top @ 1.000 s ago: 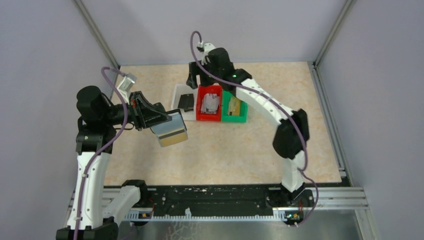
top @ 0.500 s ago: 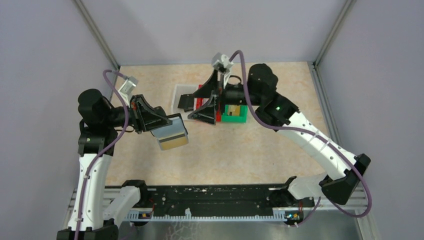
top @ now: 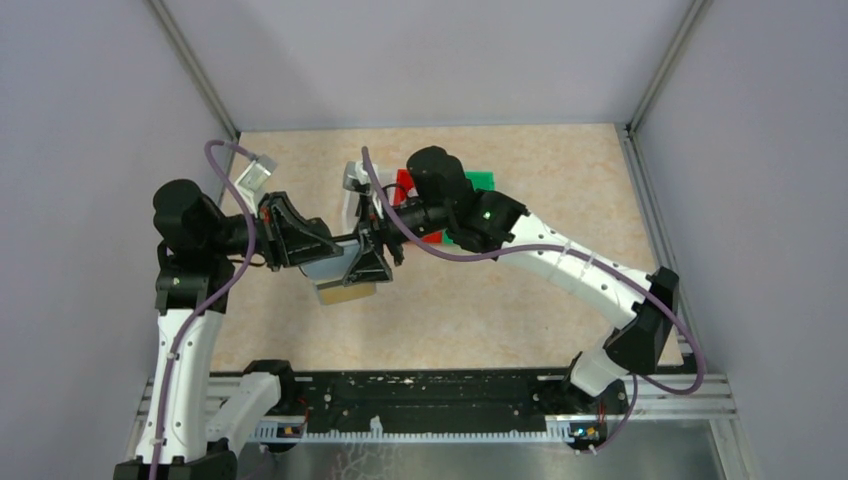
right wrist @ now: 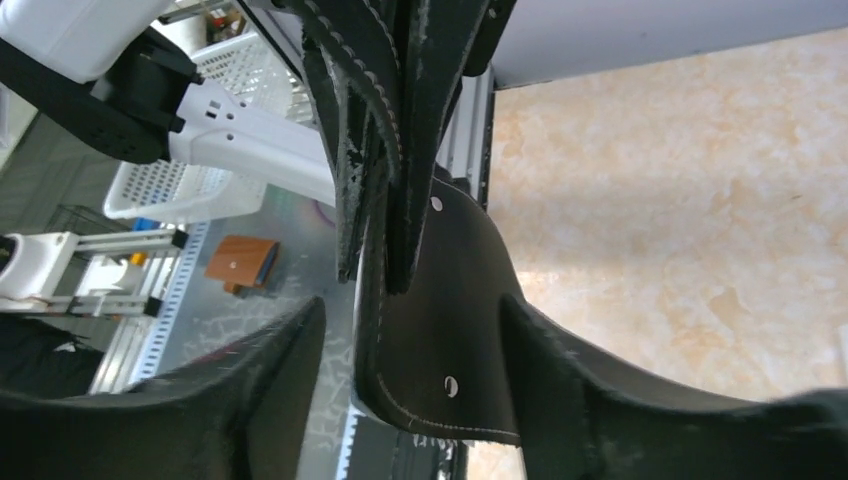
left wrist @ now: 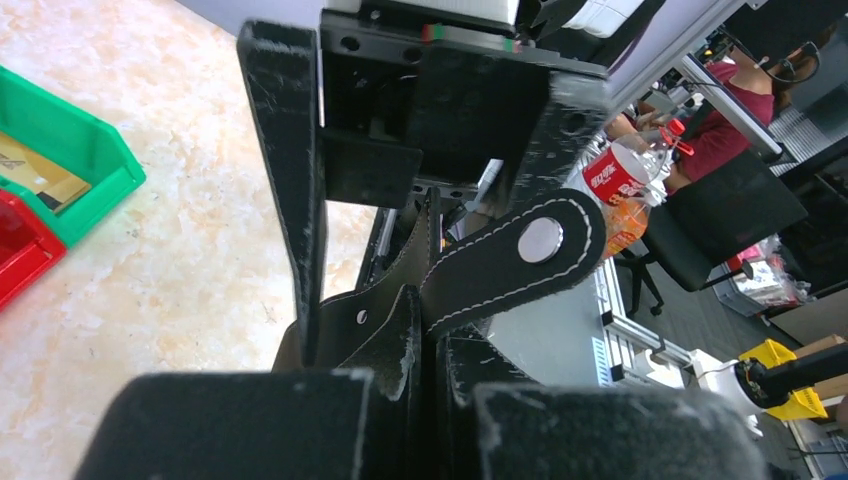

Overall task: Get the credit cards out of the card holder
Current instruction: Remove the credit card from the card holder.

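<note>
Above the left-centre of the bench [top: 450, 310], lifted off its surface, hangs the card holder [right wrist: 440, 300]. My left hand [top: 335, 252] has it clamped, fingers pressed together on the black leather. The strap tab [left wrist: 520, 255] with its metal snap swings free to one side.

- **Cards.** A tan card [top: 345, 292] shows at the holder's lower edge in the top view; I judge it is seated in its pocket. A gold card [left wrist: 30, 168] lies in the green bin [left wrist: 95, 150], with the red bin [left wrist: 20, 255] beside it.
- **Right hand.** My right hand [top: 373, 262] meets the holder head-on, its fingers [right wrist: 230, 400] apart and straddling a leather flap. From its wrist camera I see daylight on at least one side, so nothing is gripped.
- **Step in hand.** I read this as lining up to take the holder from the left hand. To do it well I should:
  - place the fingers over the holder's body, leaving the strap outside them
  - close squarely on the holder
  - hold the holder firmly while the left hand lets go, because a weak grip may let the holder drop.
- **Pose.** The left forearm is raised, its hand pointing rightward. The right arm reaches across from its base at the far right, its hand pointing leftward, so the two hands are opposed.
</note>
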